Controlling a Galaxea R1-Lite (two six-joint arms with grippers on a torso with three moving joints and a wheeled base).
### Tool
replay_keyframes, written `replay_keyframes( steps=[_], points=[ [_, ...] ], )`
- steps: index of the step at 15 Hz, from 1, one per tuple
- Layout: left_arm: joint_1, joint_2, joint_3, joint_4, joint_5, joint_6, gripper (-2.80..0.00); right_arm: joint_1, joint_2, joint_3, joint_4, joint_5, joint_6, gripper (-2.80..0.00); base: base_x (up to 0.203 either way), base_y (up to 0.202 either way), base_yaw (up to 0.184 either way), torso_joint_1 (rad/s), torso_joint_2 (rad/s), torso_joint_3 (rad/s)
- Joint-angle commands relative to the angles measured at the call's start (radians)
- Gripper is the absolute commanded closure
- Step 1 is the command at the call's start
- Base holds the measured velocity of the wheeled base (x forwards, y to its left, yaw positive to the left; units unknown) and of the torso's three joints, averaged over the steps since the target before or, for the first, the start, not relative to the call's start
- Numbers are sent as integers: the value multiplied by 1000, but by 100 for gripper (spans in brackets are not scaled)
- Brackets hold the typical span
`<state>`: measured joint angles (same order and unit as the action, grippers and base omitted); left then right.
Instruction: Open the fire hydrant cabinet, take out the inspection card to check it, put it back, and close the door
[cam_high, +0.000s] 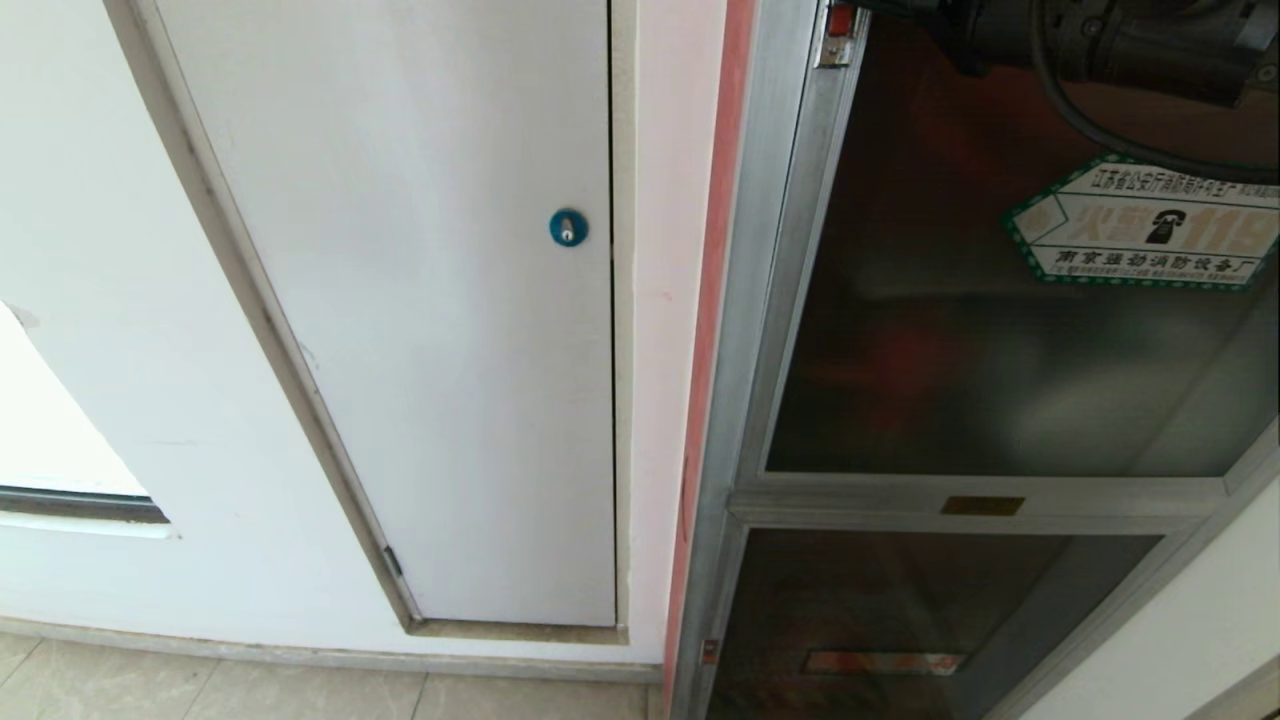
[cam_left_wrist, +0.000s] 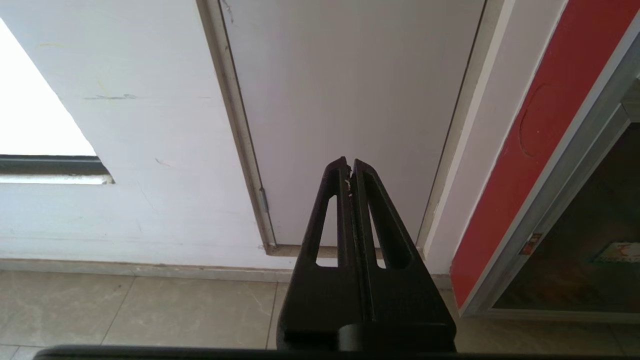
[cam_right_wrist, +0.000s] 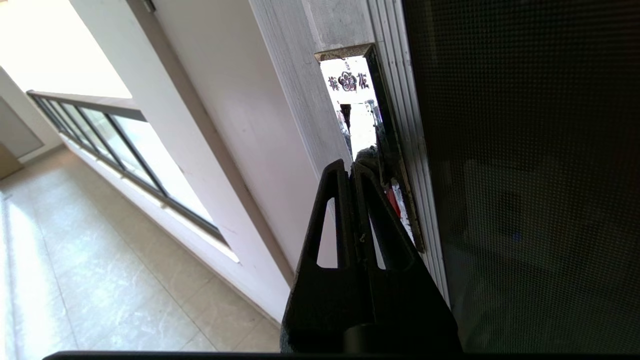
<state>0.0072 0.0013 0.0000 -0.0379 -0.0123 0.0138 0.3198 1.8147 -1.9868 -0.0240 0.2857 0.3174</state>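
The fire hydrant cabinet (cam_high: 752, 300) has a silver metal frame and fills the right of the head view. Its door (cam_high: 950, 350), dark tinted glass with a green-edged "119" sticker (cam_high: 1150, 235), lies flat in the frame. Only my right arm (cam_high: 1100, 40) shows at the top right there. In the right wrist view my right gripper (cam_right_wrist: 350, 167) is shut, with its tips at the recessed handle slot (cam_right_wrist: 357, 115) on the door's frame edge beside the glass (cam_right_wrist: 525, 175). My left gripper (cam_left_wrist: 349, 164) is shut and empty, parked low before the white panel. The inspection card is out of view.
A white panel (cam_high: 450, 300) with a blue round lock (cam_high: 568, 227) is set in the wall left of the cabinet. A small brass plate (cam_high: 982, 505) sits on the crossbar above the lower glass panel (cam_high: 900, 620). A low window (cam_high: 60, 450) is far left, with tiled floor (cam_left_wrist: 125, 310) below.
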Motion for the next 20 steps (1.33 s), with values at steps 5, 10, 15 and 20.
replay_keyframes(
  steps=[5,10,15,20],
  points=[
    [0,0,14,0,0,0,0,-21,8,0,-1,0,3,0,0,0,0,0,0,0],
    [0,0,14,0,0,0,0,-21,15,0,-1,-3,2,0,0,0,0,0,0,0],
    [0,0,14,0,0,0,0,-21,26,0,4,-7,2,0,0,0,0,0,0,0],
    [0,0,14,0,0,0,0,-25,35,0,4,-13,2,0,0,0,0,0,0,0]
  ],
)
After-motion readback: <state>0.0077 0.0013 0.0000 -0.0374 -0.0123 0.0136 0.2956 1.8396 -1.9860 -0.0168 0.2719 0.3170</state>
